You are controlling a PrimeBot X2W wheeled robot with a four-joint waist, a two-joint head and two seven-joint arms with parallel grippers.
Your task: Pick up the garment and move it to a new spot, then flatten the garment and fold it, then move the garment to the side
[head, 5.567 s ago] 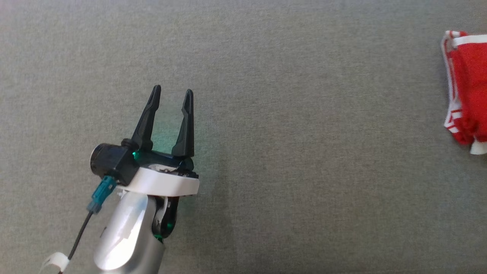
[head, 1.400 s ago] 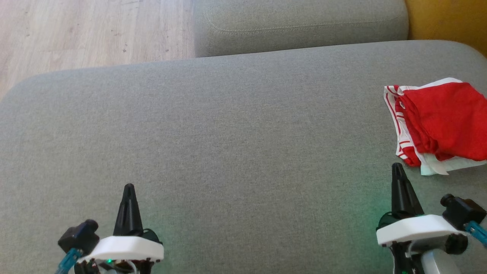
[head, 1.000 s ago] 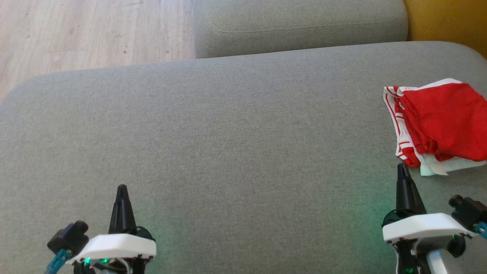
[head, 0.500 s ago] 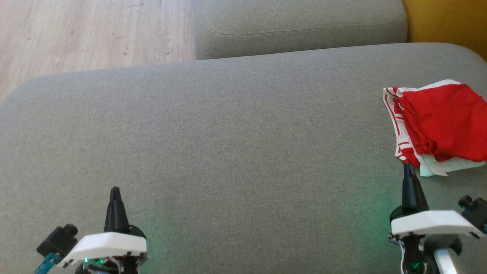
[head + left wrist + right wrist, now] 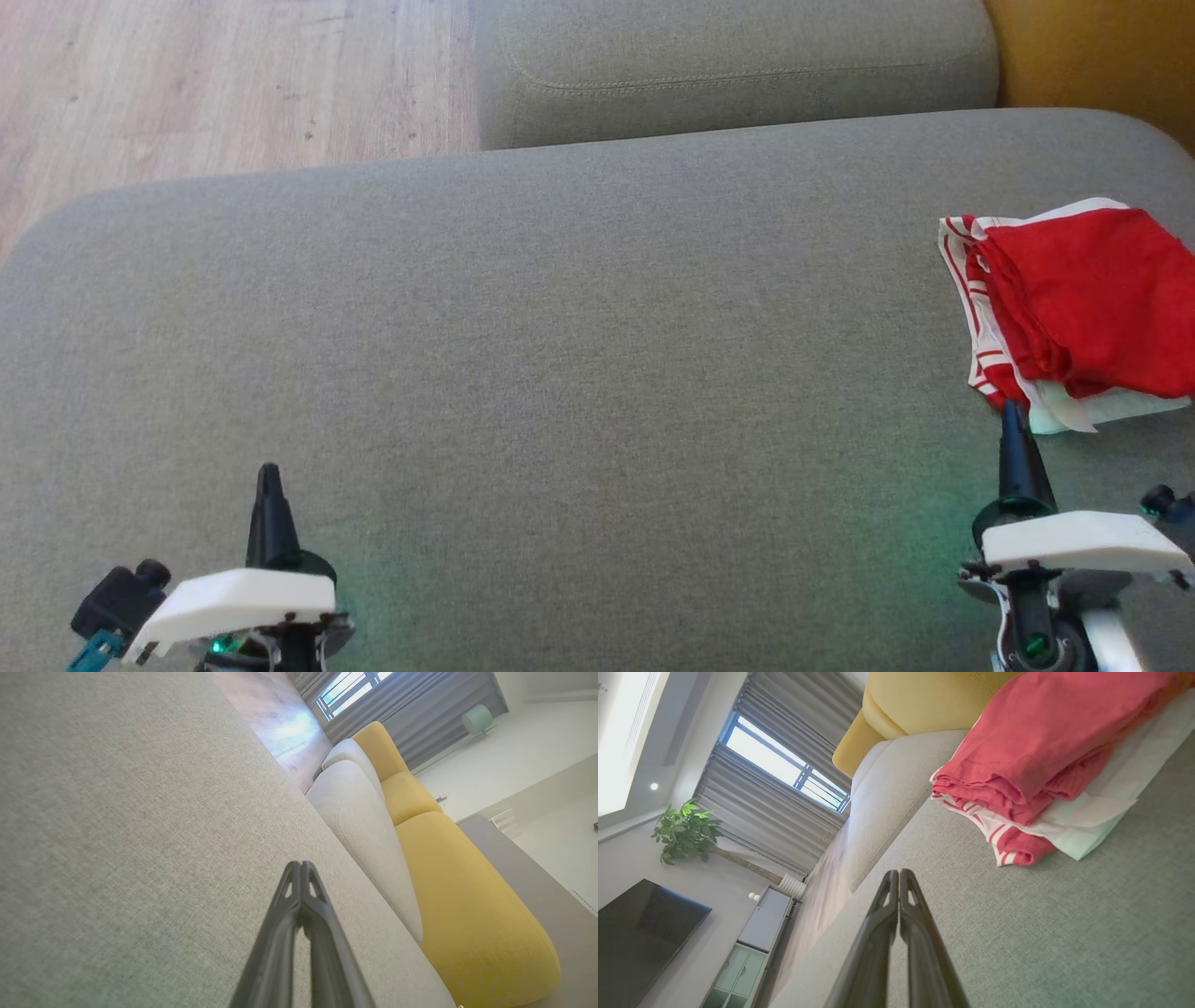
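The garment (image 5: 1083, 308) is red with white stripes and white trim, folded into a small stack at the right edge of the grey cushion (image 5: 560, 355). The right wrist view shows the garment (image 5: 1031, 760) lying just ahead of the fingers. My right gripper (image 5: 1010, 411) is shut and empty, its tip just short of the garment's near corner. The same pair of fingers (image 5: 899, 873) is pressed together in the right wrist view. My left gripper (image 5: 269, 471) stands shut and empty at the lower left, far from the garment, and also appears closed (image 5: 300, 864) in its own wrist view.
A second grey cushion (image 5: 738, 65) lies behind the first. A yellow sofa part (image 5: 1102, 47) sits at the far right, and wooden floor (image 5: 224, 84) shows at the upper left. The broad grey surface between the grippers is bare fabric.
Both grippers have drawn back toward the bottom of the head view and are now shut. The garment lies where it was.
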